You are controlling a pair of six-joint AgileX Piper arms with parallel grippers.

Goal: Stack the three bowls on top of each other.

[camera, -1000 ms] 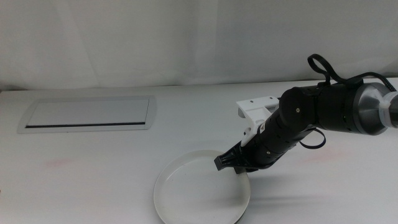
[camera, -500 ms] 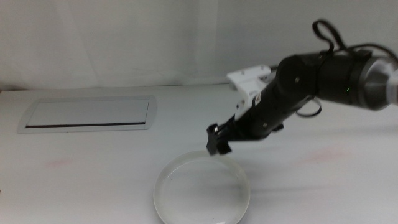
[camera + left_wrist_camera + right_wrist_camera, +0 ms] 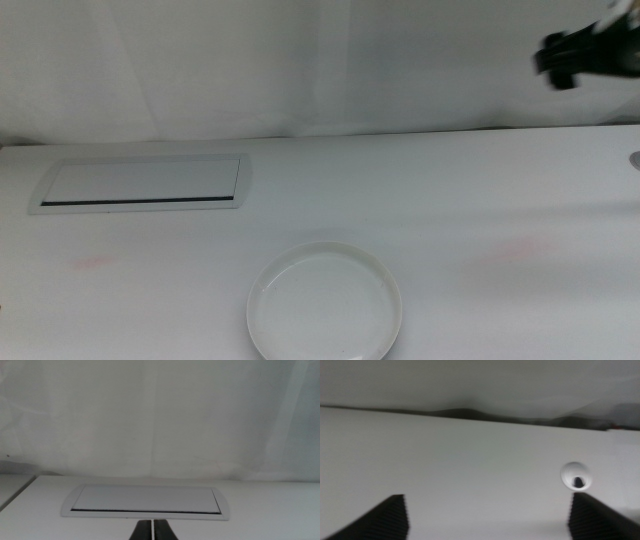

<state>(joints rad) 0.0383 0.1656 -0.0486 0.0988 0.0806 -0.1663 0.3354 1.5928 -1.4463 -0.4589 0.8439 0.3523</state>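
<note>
pale wrinkled backdrop behind a white table.

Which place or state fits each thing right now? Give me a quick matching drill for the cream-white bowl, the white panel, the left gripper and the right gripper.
Things:
1. cream-white bowl
2. white panel
3. left gripper
4. right gripper

Places or states:
A. jaws pressed together, facing the panel
B. at the table's near edge, nothing touching it
C. jaws wide apart, holding nothing
D. flat at the table's far left, with a dark slot

Pairs: 1-B, 2-D, 3-A, 4-C
</note>
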